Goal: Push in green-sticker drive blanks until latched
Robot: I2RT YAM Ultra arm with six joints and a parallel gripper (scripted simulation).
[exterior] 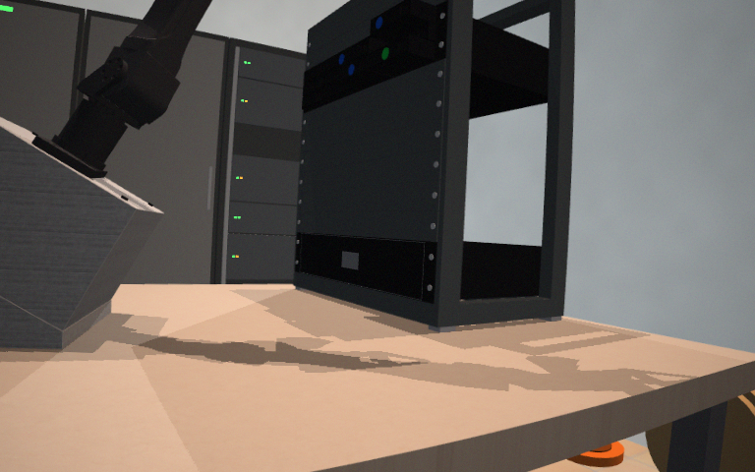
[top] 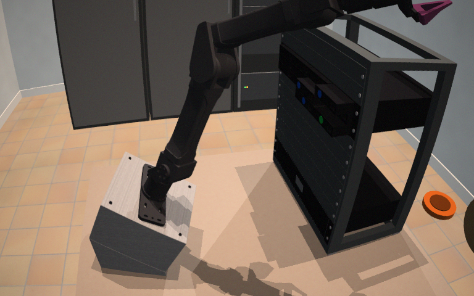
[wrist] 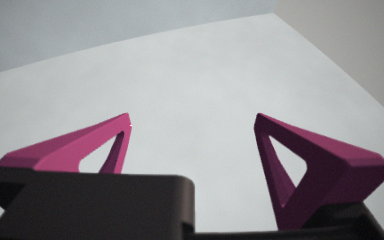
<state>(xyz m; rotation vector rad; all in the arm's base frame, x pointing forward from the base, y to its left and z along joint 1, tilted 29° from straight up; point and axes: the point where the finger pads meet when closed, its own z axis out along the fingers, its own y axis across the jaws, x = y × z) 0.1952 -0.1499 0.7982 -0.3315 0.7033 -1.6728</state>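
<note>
A dark open-frame rack [top: 353,135] stands upright on the table, also in the exterior view [exterior: 429,161]. Near its top, several drive blanks stick out of the front. One carries a green sticker [top: 320,119], also seen in the exterior view [exterior: 384,53]; three carry blue stickers [top: 303,100]. My gripper [top: 431,8] with magenta fingers is high above the rack's top, past its rear edge, well away from the blanks. In the wrist view the gripper [wrist: 192,127] is open and empty and faces only the ceiling and walls.
The arm's base sits on a slanted grey block [top: 139,213] at the table's left. An orange dish [top: 439,204] lies on the floor to the right. Tall server cabinets [top: 146,55] stand behind the table. The table's front edge [exterior: 556,423] is near.
</note>
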